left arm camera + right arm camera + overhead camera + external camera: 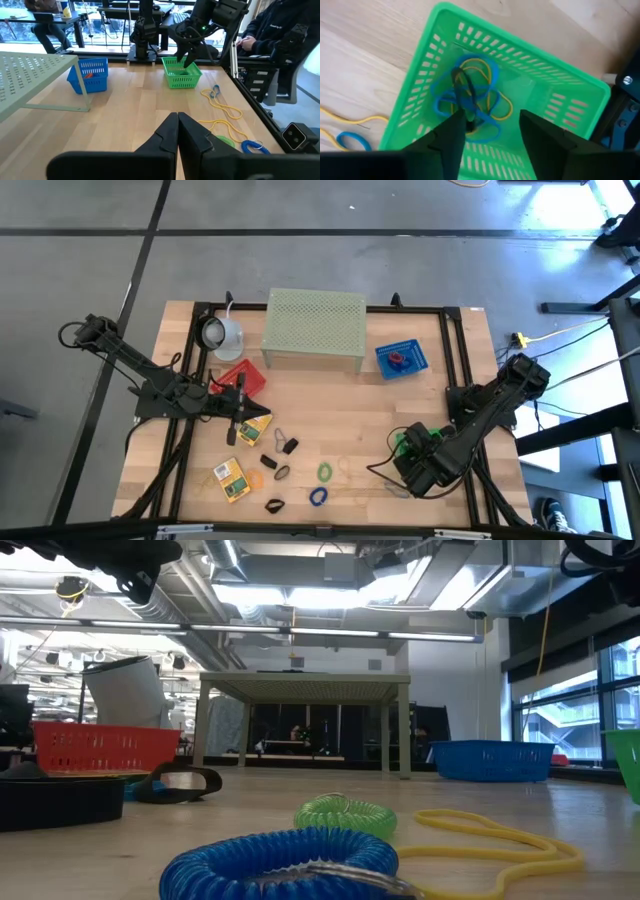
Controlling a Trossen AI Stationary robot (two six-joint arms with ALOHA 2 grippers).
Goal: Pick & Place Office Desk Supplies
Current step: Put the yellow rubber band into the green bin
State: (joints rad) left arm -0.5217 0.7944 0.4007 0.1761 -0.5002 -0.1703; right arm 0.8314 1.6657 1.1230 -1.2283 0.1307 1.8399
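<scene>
Right gripper [490,132] parted wide and empty above green perforated plastic basket [560,107], blue and yellow rubber loops [470,97] lying inside with a thin black loop, at risk of snagging a finger on rising; left gripper [177,131] closed, empty.

Even, bright light falls on the table [330,405] from overhead, leaving only faint, soft shadows. In the low view, ceiling strip lights [330,570] glare white and the windows [560,720] glow, while the nearest blue coil [280,865] is out of focus. The green basket [520,90] in the right wrist view looks slightly soft.
</scene>
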